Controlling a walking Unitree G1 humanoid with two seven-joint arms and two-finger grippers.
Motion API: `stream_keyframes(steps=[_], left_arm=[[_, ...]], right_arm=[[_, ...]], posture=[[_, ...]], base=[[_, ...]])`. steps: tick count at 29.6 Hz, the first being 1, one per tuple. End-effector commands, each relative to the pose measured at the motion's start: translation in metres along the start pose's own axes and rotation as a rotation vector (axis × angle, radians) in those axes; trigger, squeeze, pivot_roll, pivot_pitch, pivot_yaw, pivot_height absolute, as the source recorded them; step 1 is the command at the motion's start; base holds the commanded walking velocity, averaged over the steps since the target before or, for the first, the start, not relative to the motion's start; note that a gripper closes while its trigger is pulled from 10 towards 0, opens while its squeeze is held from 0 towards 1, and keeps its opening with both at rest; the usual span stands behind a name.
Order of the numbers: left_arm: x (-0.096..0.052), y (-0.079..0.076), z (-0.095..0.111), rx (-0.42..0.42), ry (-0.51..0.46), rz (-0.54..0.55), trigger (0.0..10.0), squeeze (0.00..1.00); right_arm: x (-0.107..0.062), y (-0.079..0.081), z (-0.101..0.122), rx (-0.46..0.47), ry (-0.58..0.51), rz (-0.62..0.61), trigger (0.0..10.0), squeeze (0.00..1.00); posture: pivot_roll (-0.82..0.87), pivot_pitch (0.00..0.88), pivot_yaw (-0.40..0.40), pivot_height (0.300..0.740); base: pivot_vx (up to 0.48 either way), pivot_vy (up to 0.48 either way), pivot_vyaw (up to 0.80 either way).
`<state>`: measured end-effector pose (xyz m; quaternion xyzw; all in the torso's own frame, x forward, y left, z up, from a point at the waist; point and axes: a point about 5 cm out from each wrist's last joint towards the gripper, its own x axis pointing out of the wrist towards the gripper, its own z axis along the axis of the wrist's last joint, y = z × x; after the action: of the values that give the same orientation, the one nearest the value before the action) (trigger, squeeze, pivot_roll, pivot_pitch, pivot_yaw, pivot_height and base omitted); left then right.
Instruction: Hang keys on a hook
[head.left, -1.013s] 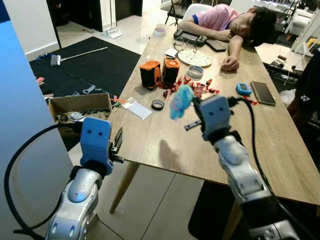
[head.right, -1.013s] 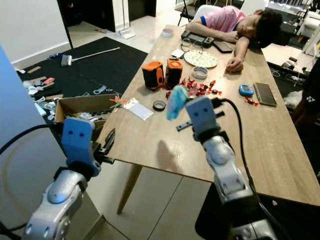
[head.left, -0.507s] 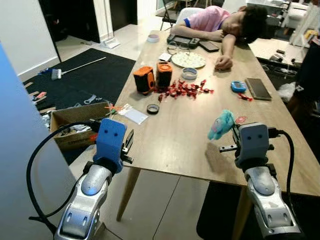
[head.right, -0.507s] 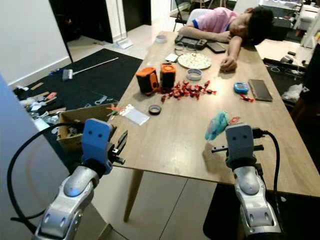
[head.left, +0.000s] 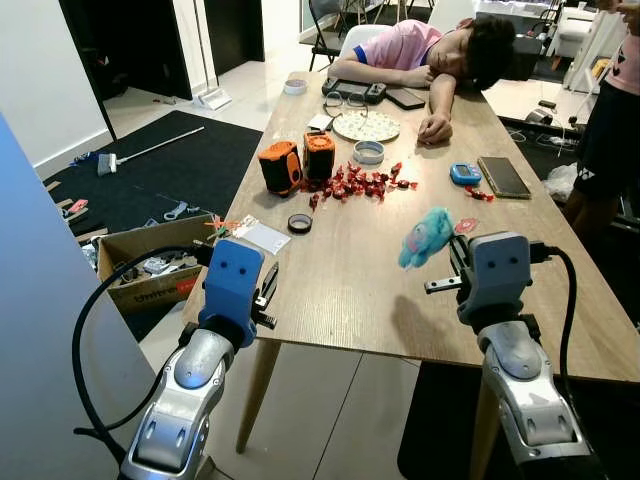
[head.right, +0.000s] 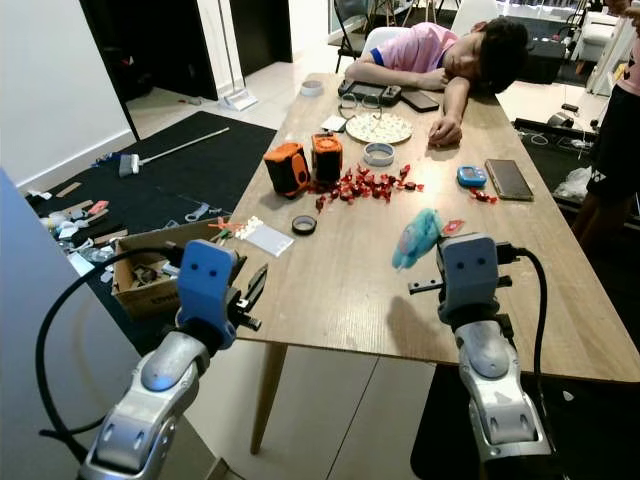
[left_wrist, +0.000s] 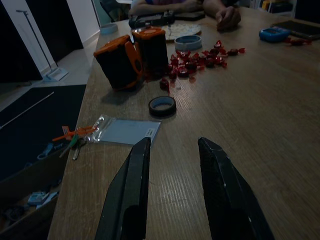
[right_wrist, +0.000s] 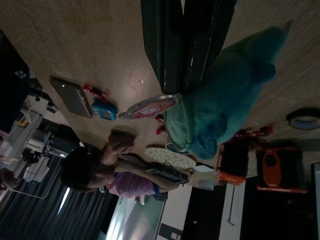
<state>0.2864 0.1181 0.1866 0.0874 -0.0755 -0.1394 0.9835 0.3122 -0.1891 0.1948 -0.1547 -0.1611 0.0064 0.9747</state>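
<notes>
Right gripper (right_wrist: 192, 55): fingers pressed together on the key ring; a teal plush keychain (head.left: 425, 236) sticks up from the tips, held above the wooden table (head.left: 340, 290) at about 4 o'clock of the tabletop.
Keys: a flat round tag with red trim (right_wrist: 149, 106) hangs off the plush in the right wrist view; the metal keys themselves are too dim to make out, probably tucked behind the fingers.
Left gripper (left_wrist: 172, 150): fingers parted by a moderate gap, nothing between them; sits at the near left table edge, roughly 8 o'clock.
Cardboard box (head.left: 150, 262): on the floor at 9 o'clock of the table, open top, holds loose small clutter; red print on its side, not readable.
Plate (head.left: 365, 125): far end at 12 o'clock, patterned, pale; contents not distinguishable.
Roll of tape (head.left: 368, 152): just at 6 o'clock of the plate, shallow.
Clear bag (left_wrist: 125, 131): flat on the table with a white card inside, no legible text; orange-handled bits (left_wrist: 75, 135) lie touching its end.
Orange-and-black cases (head.left: 300, 165): two, side by side, at 11 o'clock of the tape.
Tape roll (head.left: 299, 223): dark ring, flat on the wood.
Red wrapped sweets (head.left: 360, 182): scattered just beside the cases.
Person (head.left: 430, 55): slumped over the far end, pink shirt.
Phone (head.left: 503, 176): dark slab at 2 o'clock, blue gadget (head.left: 463, 174) just beside it.
</notes>
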Motion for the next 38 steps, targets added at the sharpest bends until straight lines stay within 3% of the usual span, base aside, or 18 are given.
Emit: stream_keyframes(steps=[1,3,10,26,38], left_arm=[[-0.003,0.002,-0.008,0.011,0.025,0.009,10.0,0.00],[-0.005,0.002,-0.010,0.015,0.029,0.017,10.0,0.00],[-0.008,0.003,-0.011,0.003,0.028,0.035,10.0,0.00],[-0.012,0.001,-0.012,0.001,0.030,0.041,10.0,0.00],[-0.013,0.003,-0.013,0.011,0.034,0.056,10.0,0.00]], right_arm=[[0.000,0.004,-0.003,0.001,0.006,0.015,10.0,0.00],[0.001,0.007,-0.005,0.056,0.018,0.016,10.0,0.00],[-0.001,0.015,-0.007,0.121,0.016,0.024,10.0,0.00],[0.000,0.017,-0.007,0.215,0.012,0.011,10.0,0.00],[0.002,0.022,-0.006,0.230,0.012,0.027,10.0,0.00]], posture=[[0.04,0.102,0.033,0.740],[0.06,0.101,0.027,0.740],[0.06,0.101,0.025,0.740],[0.08,0.118,0.016,0.740],[0.09,0.119,0.012,0.740]], base=[[0.000,0.000,0.00],[0.000,0.000,0.00],[0.000,0.000,0.00],[0.000,0.000,0.00],[0.000,0.000,0.00]])
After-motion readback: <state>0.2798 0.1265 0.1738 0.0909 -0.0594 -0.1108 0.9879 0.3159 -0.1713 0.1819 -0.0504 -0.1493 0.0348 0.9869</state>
